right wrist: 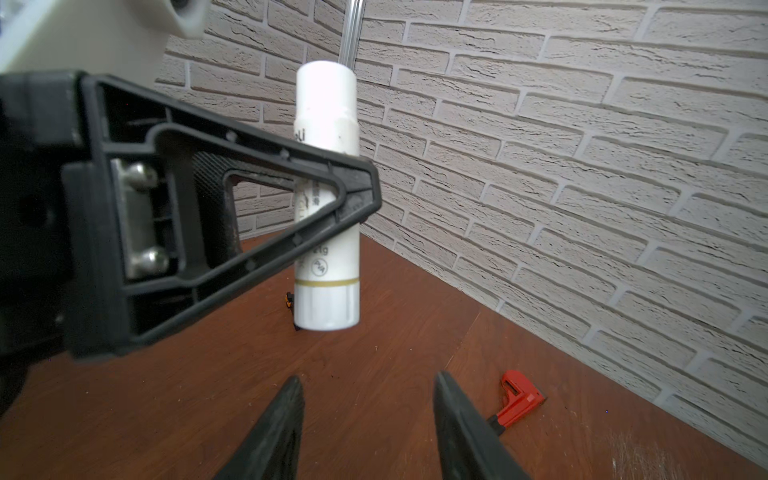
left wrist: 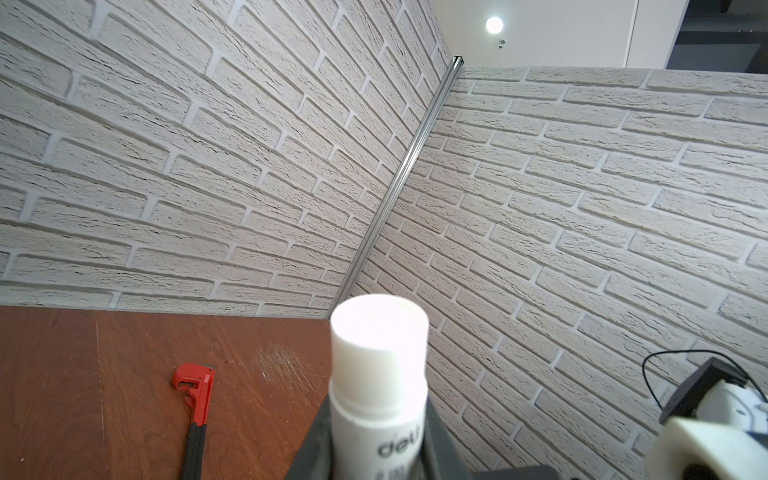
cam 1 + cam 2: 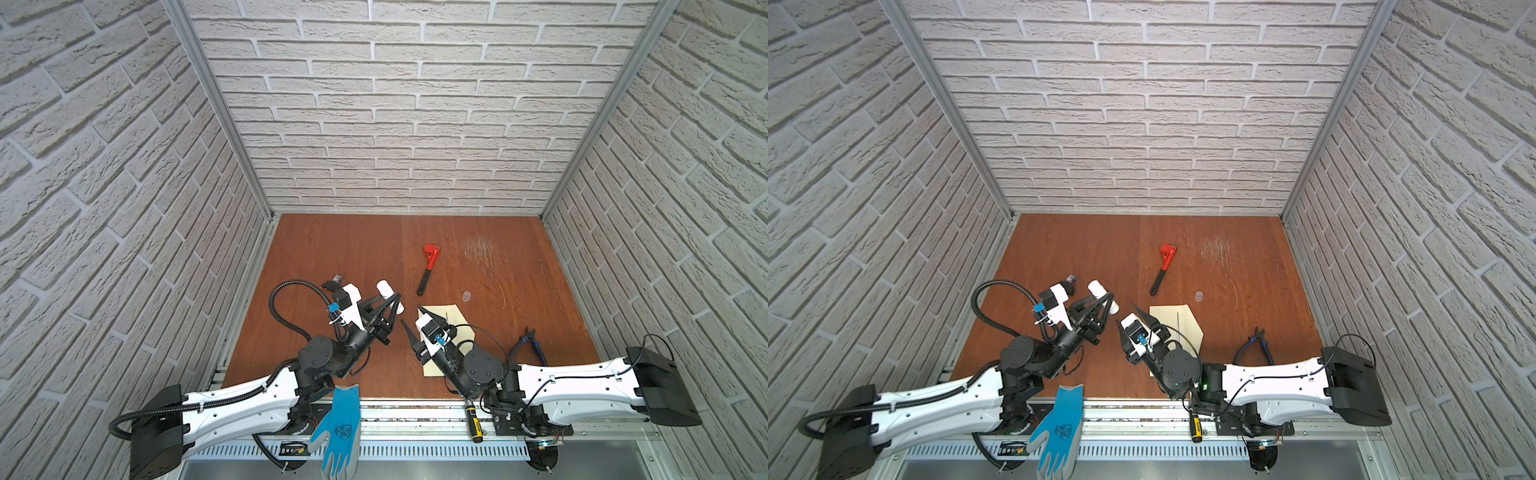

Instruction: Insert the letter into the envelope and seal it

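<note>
A: Where's the envelope (image 3: 455, 318)? We don't get it in either wrist view.
B: Both top views only. It lies flat on the surface (image 3: 332, 249), partly under the right arm, long axis roughly front to back. We can't tell what's inside.
A: Claws?
B: The left claw (image 3: 394, 297) is clamped round the middle of the glue stick (image 1: 326, 104). The right wrist view shows the stick upright, cap up. The right claw (image 1: 368, 378) has its fingers apart, holding nothing, by the envelope's far left corner.
</note>
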Controlling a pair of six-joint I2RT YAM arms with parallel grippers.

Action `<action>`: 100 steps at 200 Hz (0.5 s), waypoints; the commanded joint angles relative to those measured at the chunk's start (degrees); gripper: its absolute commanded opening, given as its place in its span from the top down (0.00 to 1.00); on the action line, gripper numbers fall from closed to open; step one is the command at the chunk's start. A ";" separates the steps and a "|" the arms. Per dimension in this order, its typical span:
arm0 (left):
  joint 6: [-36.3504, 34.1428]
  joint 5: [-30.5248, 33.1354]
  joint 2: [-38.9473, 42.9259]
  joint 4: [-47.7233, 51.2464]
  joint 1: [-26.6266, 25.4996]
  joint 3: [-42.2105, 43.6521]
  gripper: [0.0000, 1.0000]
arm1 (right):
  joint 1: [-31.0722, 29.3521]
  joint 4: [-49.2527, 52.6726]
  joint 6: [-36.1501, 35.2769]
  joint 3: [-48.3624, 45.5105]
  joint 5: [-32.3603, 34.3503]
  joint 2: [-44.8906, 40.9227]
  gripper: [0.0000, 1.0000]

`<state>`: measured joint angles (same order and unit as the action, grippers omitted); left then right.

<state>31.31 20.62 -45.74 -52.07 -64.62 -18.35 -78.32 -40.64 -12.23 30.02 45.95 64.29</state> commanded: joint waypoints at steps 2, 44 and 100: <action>0.74 0.03 0.12 -1.39 -0.16 0.33 1.00 | 0.10 1.55 0.98 -0.33 0.36 -1.47 0.48; 1.65 -0.83 -3.41 -4.83 -0.20 0.17 1.00 | 0.19 2.86 1.26 2.73 -1.95 1.63 0.41; 2.66 -2.14 -5.38 -6.10 -0.29 -0.37 1.00 | 2.00 -0.85 1.85 2.76 -1.61 3.36 0.44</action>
<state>33.23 19.25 -50.92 -52.60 -64.64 -18.35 -77.41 -37.78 -11.70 31.22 44.73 67.53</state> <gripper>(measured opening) 0.272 0.572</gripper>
